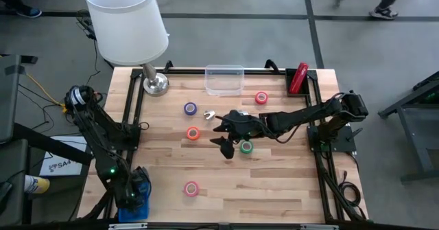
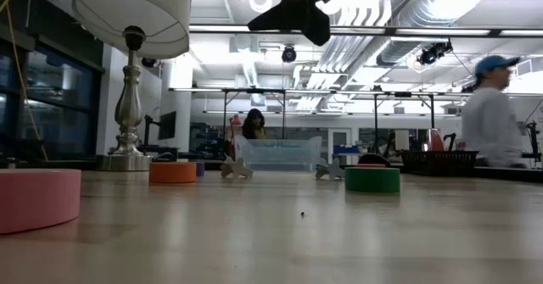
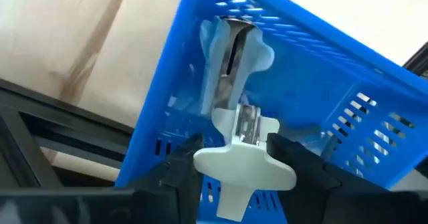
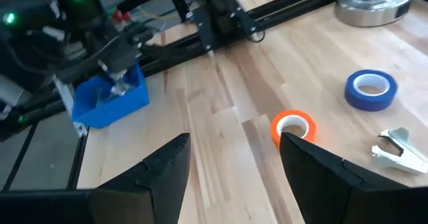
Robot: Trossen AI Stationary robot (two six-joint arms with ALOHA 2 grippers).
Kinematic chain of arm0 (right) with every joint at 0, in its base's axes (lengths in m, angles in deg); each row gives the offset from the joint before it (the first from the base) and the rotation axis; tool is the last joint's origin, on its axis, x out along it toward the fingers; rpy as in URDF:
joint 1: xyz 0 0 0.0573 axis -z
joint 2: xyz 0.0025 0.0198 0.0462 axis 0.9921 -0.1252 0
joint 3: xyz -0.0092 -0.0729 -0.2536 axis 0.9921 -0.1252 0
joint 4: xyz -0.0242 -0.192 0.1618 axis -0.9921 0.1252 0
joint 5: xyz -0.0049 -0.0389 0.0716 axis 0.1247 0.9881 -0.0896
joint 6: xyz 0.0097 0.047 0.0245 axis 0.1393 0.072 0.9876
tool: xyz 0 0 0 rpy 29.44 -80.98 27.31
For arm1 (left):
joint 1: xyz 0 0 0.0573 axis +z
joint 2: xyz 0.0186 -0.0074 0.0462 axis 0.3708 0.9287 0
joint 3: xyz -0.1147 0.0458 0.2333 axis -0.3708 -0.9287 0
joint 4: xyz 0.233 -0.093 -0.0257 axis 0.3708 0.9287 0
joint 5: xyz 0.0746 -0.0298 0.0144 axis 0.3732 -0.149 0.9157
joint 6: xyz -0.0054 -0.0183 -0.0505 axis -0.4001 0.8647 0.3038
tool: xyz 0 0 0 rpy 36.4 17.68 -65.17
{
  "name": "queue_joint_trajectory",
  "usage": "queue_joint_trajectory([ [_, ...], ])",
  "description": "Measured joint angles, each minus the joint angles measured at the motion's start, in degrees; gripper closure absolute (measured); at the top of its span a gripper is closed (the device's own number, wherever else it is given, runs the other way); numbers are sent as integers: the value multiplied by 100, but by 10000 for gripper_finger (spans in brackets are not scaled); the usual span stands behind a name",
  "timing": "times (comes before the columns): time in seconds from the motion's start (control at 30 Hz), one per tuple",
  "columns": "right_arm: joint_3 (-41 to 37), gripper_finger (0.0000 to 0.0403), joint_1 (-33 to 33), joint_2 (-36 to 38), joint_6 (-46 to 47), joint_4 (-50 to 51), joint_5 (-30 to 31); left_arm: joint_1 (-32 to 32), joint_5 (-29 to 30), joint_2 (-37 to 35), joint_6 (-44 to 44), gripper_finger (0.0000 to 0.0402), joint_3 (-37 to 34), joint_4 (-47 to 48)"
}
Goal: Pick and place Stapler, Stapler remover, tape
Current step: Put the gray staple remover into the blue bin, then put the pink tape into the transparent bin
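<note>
Overhead, right hand (image 1: 228, 135) part open (empty)

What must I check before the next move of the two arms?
1. Right gripper open and empty: ok.
2. Right gripper lined up over green tape: not ok.
3. Left gripper holds staple remover: ok.
4. Staple remover over blue bin: ok.
5. Stapler placed: ok, it lies in the black basket.

Grey floor (image 1: 226, 0) around wooden table (image 1: 274, 182); white-shaded lamp (image 1: 127, 20) at corner; ceiling ducts (image 2: 475, 4) overhead.
</note>
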Motion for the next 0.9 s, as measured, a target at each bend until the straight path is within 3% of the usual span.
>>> queue_joint_trajectory([
  [0.17,0,180,0,0,-137,162,-159,8,41,0,-199,207,0,48],
  [0.27,0,180,-2,0,-103,230,-159,11,-241,-30,-262,186,0,28],
  [0.43,0,180,0,0,149,340,-155,19,-226,-410,135,178,0,122],
  [0.67,0,180,0,0,454,351,-108,275,768,-1158,928,177,0,417],
  [0.9,0,180,0,192,835,1226,297,931,1658,-1434,761,177,0,387],
])
